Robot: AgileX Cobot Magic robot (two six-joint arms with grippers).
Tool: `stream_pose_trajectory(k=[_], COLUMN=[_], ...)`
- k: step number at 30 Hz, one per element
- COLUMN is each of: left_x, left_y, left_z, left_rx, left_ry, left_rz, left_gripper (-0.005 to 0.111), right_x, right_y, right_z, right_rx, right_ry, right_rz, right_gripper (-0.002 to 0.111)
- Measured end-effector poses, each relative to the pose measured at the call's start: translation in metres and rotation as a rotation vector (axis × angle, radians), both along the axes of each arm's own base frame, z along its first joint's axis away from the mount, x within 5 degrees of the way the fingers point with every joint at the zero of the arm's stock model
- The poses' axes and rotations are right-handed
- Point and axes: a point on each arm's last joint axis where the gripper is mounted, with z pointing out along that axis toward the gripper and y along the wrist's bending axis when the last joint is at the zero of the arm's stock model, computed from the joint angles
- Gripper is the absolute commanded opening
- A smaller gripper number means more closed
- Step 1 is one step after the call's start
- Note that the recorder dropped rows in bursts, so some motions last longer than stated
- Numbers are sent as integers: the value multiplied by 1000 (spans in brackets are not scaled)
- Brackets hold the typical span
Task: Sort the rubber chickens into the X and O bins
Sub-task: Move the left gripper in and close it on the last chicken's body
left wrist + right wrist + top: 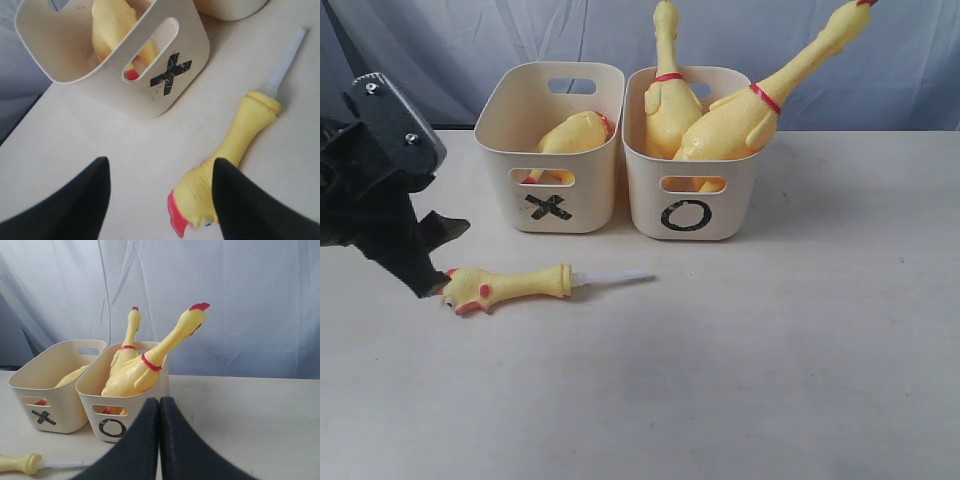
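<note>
L gripper (160,165) jaws apart, off-centre; straddle small chicken (235,135) at neck b4 closing; R gripper (159,402) jaws together.

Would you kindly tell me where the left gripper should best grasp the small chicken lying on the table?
Probably the yellow neck of the small chicken, from above, fingers closing across its length: it lies flat, and the neck is thicker than the white stem. The open left gripper hovers by its head.
</note>
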Motion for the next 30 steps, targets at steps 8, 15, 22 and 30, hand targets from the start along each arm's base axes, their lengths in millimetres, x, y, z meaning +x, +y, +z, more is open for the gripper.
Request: stream_pose_trajectory(k=[8,15,22,30], left_x=[40,53,63,75], left_y=[-17,-34,-49,-54], left_z=[-31,-53,-66,-83], left_rx=[37,147,181,207], left_ry=[180,278,326,351], left_rz=[-19,-190,-294,-325], left_gripper=[57,57,57,57], right_x=[0,0,0,0], right_y=[0,0,1,1], right_z=[0,-1,-1,-1], right_rx=[-1,8,11,14], right_ry=[4,9,11,14], right_rz=[0,3,4,5], right_gripper=[0,0,0,0])
